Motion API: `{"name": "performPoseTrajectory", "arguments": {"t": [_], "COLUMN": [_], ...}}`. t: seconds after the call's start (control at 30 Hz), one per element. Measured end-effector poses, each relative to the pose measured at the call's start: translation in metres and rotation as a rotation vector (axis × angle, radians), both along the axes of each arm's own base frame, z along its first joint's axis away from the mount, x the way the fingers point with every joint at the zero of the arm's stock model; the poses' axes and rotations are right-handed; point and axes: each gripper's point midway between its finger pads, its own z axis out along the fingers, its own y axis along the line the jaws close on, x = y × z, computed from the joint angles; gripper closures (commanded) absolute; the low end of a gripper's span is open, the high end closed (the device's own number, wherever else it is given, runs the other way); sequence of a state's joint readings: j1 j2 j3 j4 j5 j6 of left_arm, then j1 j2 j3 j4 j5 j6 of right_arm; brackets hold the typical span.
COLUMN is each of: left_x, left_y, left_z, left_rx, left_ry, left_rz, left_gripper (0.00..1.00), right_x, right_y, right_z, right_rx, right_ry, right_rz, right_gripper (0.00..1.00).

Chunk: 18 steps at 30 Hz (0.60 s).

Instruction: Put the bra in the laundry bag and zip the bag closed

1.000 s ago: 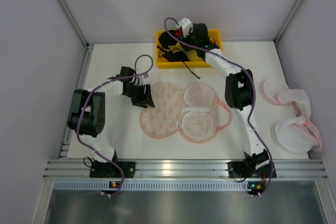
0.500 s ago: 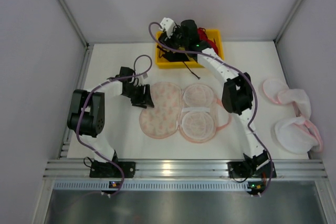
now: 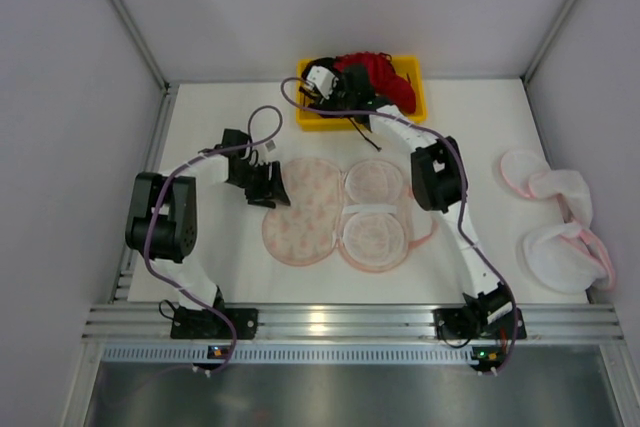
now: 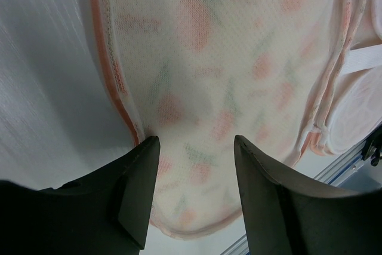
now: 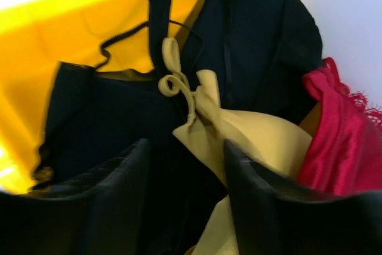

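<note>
The bra (image 5: pixel 340 141) is bright red with lacy edging. The bag (image 4: pixel 221 76) is cream-pink mesh with a small reddish-orange print and pink trim. The bin (image 3: pixel 318 121) is yellow. Beside the red sit a yellow bra (image 5: pixel 256 135) and black bras (image 5: pixel 113 123). The white bags (image 3: pixel 555 247) have pink edges. The table (image 3: pixel 210 127) is white.

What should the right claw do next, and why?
Probably slide the right claw sideways over the red bra before closing. In the wrist view its open jaws frame black fabric and the yellow bra, while the red bra lies off to one side in the yellow bin.
</note>
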<state>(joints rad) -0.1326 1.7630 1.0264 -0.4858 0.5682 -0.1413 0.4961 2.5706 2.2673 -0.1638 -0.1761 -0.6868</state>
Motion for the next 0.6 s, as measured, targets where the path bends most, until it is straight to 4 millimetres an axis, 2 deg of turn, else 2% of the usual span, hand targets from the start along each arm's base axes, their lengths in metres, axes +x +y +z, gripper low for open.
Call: {"name": "performPoseTrajectory", "arguments": {"t": [0.07, 0.1, 0.17, 0.2, 0.23, 0.3, 0.4, 0.6], "left_x": [-0.002, -0.003, -0.004, -0.004, -0.005, -0.005, -0.005, -0.004], "left_y": [0.001, 0.001, 0.001, 0.001, 0.002, 0.002, 0.002, 0.002], "left_z": [0.0, 0.0, 0.0, 0.0, 0.0, 0.0, 0.0, 0.0], "left_rx": [0.0, 0.0, 0.0, 0.0, 0.0, -0.001, -0.001, -0.001], "left_ry": [0.003, 0.005, 0.006, 0.007, 0.007, 0.007, 0.007, 0.007], "left_rz": [0.003, 0.004, 0.006, 0.006, 0.006, 0.007, 0.006, 0.006], "left_gripper": [0.41, 0.4, 0.41, 0.4, 0.41, 0.41, 0.41, 0.41], "right_x": [0.003, 0.005, 0.008, 0.009, 0.01, 0.011, 0.011, 0.005], "right_y": [-0.005, -0.008, -0.012, -0.012, -0.014, -0.015, -0.016, -0.016], "right_z": [-0.005, -0.005, -0.002, -0.001, 0.002, 0.007, 0.026, 0.098], "right_rx": [-0.012, -0.015, -0.01, -0.004, -0.001, 0.015, 0.042, 0.133], "right_ry": [-0.001, -0.003, -0.011, -0.012, -0.017, -0.016, -0.032, -0.095], "right_rz": [-0.013, -0.021, -0.034, -0.038, -0.042, -0.053, -0.061, -0.071], "right_gripper": [0.64, 0.74, 0.85, 0.97, 1.0, 1.0, 1.0, 1.0]}}
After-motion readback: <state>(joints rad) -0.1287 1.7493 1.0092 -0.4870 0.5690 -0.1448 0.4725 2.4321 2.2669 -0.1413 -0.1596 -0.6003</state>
